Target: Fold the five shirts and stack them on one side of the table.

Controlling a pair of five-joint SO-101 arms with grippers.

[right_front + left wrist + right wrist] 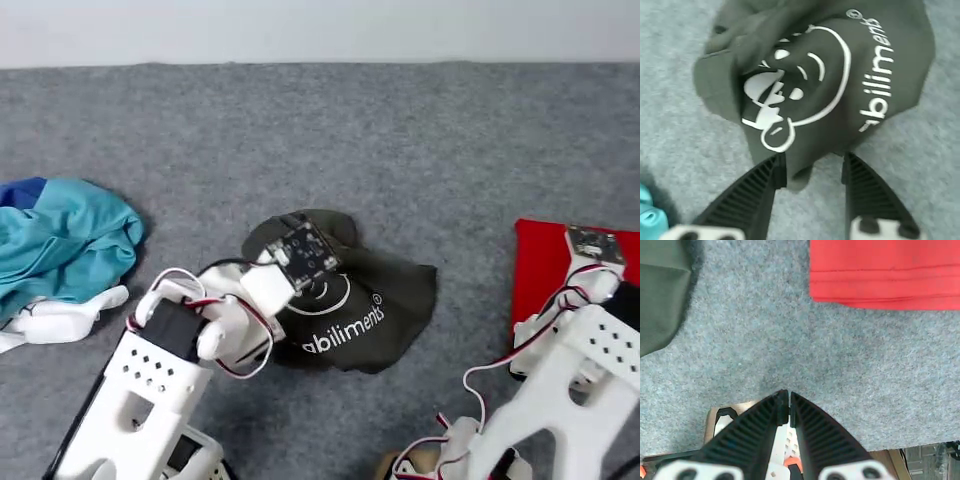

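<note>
Left gripper point(814, 159) sits low over the near edge of the dark shirt point(840, 75), jaws apart, one finger point(757, 192) on each side of a small flap of hem. The fabric lies between them but isn't pinched. In the high view that dark shirt point(370, 300) is a loose bunch at mid-table, white print facing up (not folded, edges rumpled), with the left arm point(170, 350) reaching over its left side. Right gripper point(789, 395) has its jaws pressed together on nothing, hanging over the bare grey table cover point(790, 340) near the table's front edge. The red shirt point(885, 272) is just ahead of it, flat with layered edges showing, so it looks folded. The high view puts the red shirt point(540, 265) at the table's right edge, partly under the right arm point(570, 380). Far left: the teal shirt point(60, 235) is a crumpled heap, with a white shirt point(60, 320) touching its near side, also unfolded. The dark shirt is well apart from both the teal heap and the red one. A corner of dark fabric point(662, 290) shows in the right wrist view, off to the side of the red shirt, with grey cover between the two.
</note>
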